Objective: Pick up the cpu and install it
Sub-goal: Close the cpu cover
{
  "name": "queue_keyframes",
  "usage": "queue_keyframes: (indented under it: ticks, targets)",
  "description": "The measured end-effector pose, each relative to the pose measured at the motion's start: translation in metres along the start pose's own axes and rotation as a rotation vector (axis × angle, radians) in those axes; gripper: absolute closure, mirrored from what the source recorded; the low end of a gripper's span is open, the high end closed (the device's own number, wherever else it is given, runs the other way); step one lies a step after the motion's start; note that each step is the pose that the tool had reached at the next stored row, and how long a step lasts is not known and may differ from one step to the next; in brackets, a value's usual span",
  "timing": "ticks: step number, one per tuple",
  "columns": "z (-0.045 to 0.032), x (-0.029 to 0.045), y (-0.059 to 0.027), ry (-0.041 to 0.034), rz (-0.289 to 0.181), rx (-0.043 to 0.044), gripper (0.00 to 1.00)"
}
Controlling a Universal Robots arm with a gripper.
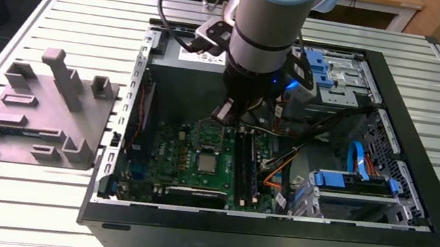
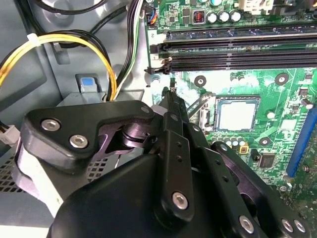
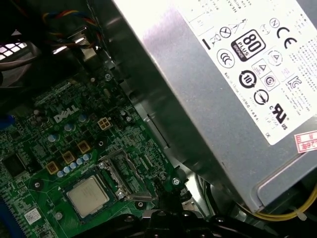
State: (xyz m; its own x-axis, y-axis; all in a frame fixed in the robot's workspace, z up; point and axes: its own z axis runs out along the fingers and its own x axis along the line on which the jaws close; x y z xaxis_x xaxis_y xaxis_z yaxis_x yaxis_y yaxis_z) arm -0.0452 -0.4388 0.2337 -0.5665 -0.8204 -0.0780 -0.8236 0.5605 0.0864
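My gripper (image 2: 171, 91) hung inside open PC case (image 1: 421, 195), fingers pinched narrow, nothing held. Retention lever (image 3: 130, 197) just beside fingertips; judged risk: snagging it or scraping motherboard (image 1: 170, 155). Cpu (image 2: 237, 115) lay flat in socket (image 3: 106, 186), socket frame open, near gripper tip but apart, away from power supply (image 3: 223, 99).

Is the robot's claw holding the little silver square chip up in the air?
No. In the second wrist view the cpu lies flat in its socket on the green motherboard, apart from the gripper.
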Motion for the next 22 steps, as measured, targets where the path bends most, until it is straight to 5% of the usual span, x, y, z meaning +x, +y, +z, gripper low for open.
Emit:
queue_keyframes:
  ticks: [22]
  targets:
    - [-0.0059, 0.0015, 0.0037, 0.0091, -0.042, -0.0112, 0.89]
